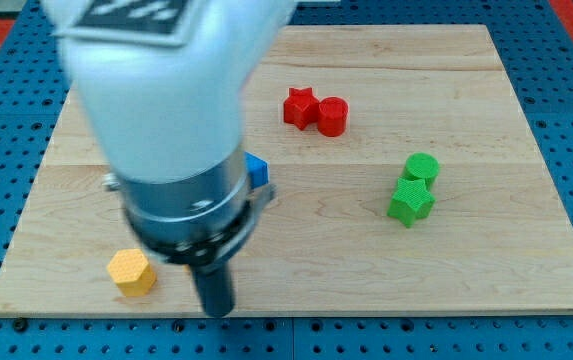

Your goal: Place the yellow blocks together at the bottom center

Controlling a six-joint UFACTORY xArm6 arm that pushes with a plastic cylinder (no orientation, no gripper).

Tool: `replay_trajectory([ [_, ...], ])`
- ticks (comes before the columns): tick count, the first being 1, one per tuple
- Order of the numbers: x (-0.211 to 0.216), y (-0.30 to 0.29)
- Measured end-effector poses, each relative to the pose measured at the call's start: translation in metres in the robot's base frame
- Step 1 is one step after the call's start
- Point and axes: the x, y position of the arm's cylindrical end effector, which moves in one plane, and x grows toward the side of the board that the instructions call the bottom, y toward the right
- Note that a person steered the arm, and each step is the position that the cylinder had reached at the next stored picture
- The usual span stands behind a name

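A yellow hexagonal block point(131, 271) lies near the view's bottom left of the wooden board point(466, 270). My tip point(216, 310) is at the board's bottom edge, just right of the yellow block and a short gap apart from it. The arm's large white and grey body covers the board's upper left and middle left. Slivers of a second yellow block show beside my tip; it is mostly hidden behind the arm.
A blue block point(257, 171) peeks out at the arm's right side. A red star point(300, 106) touches a red cylinder point(332, 116) at the top centre. A green cylinder point(421, 168) sits against a green star point(410, 202) at the right.
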Motion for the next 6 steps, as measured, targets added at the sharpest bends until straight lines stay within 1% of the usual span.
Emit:
replay_trajectory([
  [1, 0.000, -0.038],
  [3, -0.002, -0.133],
  [4, -0.036, -0.082],
  [5, -0.056, -0.029],
  [6, -0.050, -0.083],
])
